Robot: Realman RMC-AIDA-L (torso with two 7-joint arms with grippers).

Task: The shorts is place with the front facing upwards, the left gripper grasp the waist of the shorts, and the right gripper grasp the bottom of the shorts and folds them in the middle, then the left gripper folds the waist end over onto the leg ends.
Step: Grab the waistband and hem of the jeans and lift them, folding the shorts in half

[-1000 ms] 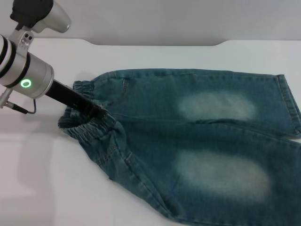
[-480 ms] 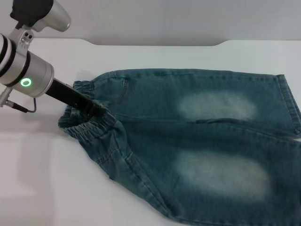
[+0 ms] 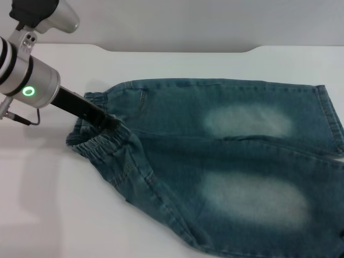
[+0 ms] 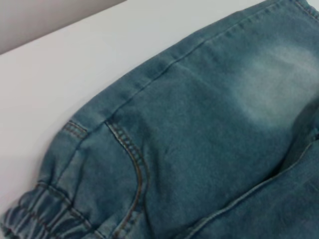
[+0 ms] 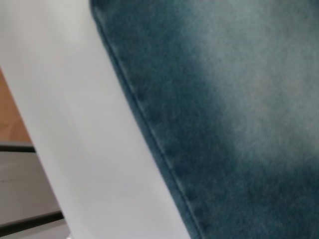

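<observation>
I have the long blue-green washed denim shorts (image 3: 215,166) on the white worktop (image 3: 48,204), with the gathered elastic waist end (image 3: 99,141) held up on my left. The slim black left gripper (image 3: 112,123) sits at the waistband; its fingers have closed on it. Before lifting further, I'd confirm both layers are pinched. The right gripper isn't visible, its camera near a hem.
</observation>
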